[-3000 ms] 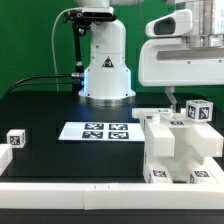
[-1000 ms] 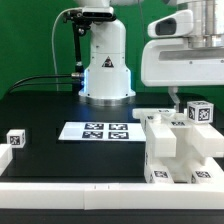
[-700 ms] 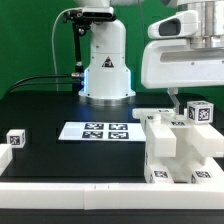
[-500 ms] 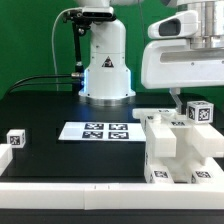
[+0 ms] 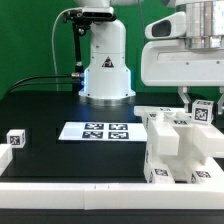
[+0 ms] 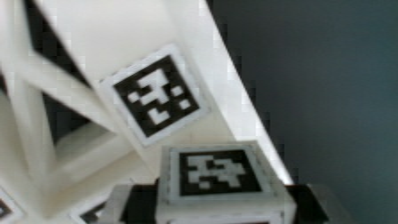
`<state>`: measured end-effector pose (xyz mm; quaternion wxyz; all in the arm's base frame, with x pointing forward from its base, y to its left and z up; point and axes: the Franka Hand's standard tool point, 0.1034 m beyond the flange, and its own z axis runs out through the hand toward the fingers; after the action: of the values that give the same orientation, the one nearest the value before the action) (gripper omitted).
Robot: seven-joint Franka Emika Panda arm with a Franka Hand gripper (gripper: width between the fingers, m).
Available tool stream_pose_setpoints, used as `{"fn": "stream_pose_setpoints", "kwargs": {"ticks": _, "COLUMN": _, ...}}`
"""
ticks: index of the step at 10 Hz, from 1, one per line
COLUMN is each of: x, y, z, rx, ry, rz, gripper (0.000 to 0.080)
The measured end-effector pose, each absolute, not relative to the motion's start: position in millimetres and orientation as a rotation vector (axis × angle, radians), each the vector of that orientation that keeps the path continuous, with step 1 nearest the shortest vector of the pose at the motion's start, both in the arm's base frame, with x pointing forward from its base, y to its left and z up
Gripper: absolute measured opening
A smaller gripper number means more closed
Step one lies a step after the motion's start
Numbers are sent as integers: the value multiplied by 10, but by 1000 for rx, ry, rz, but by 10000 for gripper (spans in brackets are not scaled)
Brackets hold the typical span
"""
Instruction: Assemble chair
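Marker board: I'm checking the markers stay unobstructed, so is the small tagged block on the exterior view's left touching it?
Apart. The exterior view shows bare black table between the small tagged block and the marker board.

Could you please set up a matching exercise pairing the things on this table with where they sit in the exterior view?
Things:
1 marker board
2 loose tagged cube
3 joined chair parts
4 arm's base

Places:
A exterior view's right
B at the back, upright
C exterior view's left
D centre, lying flat

Pairs: 1-D; 2-C; 3-A; 4-B
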<state>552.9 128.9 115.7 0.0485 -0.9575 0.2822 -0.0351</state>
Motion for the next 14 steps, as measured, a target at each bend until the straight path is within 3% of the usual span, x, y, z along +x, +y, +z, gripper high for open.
{"fn": "stream_pose_setpoints", "kwargs": {"ticks": 5, "x": 5521, "y": 1298, "z": 1143, "rx": -2418, "ry": 1777, "rz": -23, "gripper": 281}}
{"fn": "stream_pose_setpoints", "kwargs": {"ticks": 7, "x": 5520, "y": 1304, "z": 1142, "rx": -2413, "ry": 1780, "rz": -20, "gripper": 281}}
{"fn": "stream_pose_setpoints", "kwargs": {"ticks": 9, "x": 5524, "y": 1290, "z": 1143, "rx": -2555, "ry": 1574, "rz": -40, "gripper": 565}}
{"fn": "stream_pose_setpoints", "kwargs": {"ticks": 10, "x": 5543, "y": 1266, "z": 1153, "rx": -2667, "ry": 1379, "rz": -60, "gripper": 565}}
{"fn": "stream_pose_setpoints", "kwargs": {"ticks": 11, "x": 5544, "y": 1265, "z": 1154, "rx": -2794, "ry": 1125, "rz": -82, "gripper": 632}}
{"fn": "stream_pose_setpoints", "kwargs": {"ticks": 14, "x": 5531, "y": 1296, "z": 1149, "rx": -2941, "ry": 744, "rz": -110, "gripper": 649}}
